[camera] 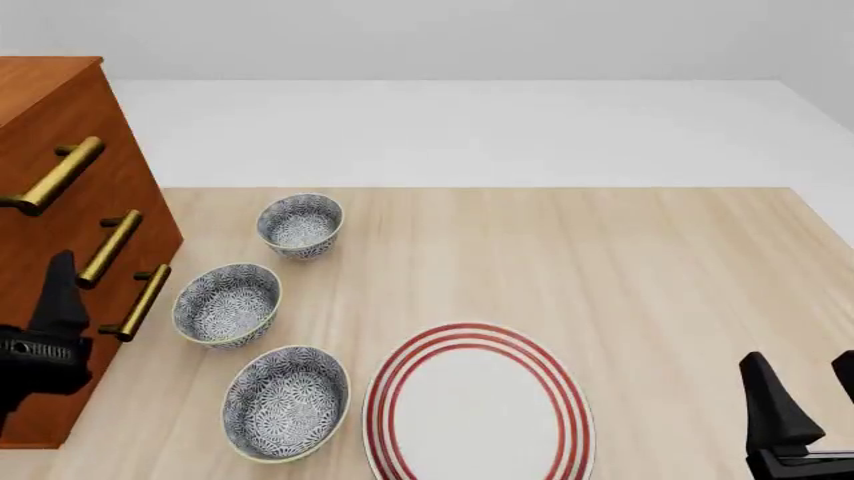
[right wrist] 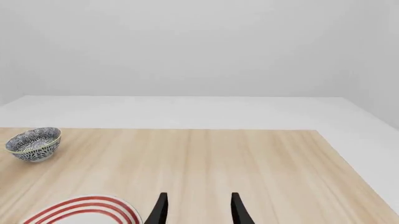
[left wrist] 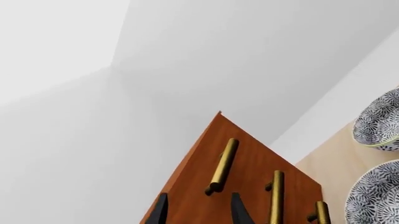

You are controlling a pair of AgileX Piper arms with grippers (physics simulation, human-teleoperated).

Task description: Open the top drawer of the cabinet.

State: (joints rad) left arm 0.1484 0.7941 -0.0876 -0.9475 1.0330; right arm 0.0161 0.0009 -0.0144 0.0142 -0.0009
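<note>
The cabinet (camera: 34,85) stands at the table's left edge, its three brass handles facing right. The top drawer (camera: 83,118) looks shut flush; its brass bar handle (camera: 54,175) is the uppermost. My left gripper (camera: 54,300) is open in front of the cabinet face, lower than that handle and apart from it. In the left wrist view the left gripper (left wrist: 199,212) points at the top drawer (left wrist: 203,149), with the near end of its handle (left wrist: 223,165) between the lines of the two fingers. My right gripper (camera: 805,385) is open and empty at the near right, also in its wrist view (right wrist: 198,210).
Three patterned bowls (camera: 299,224), (camera: 227,303), (camera: 286,402) sit in a row just right of the cabinet. A red-ringed white plate (camera: 477,400) lies at the near middle. The two lower handles (camera: 110,247), (camera: 140,300) are close to my left gripper.
</note>
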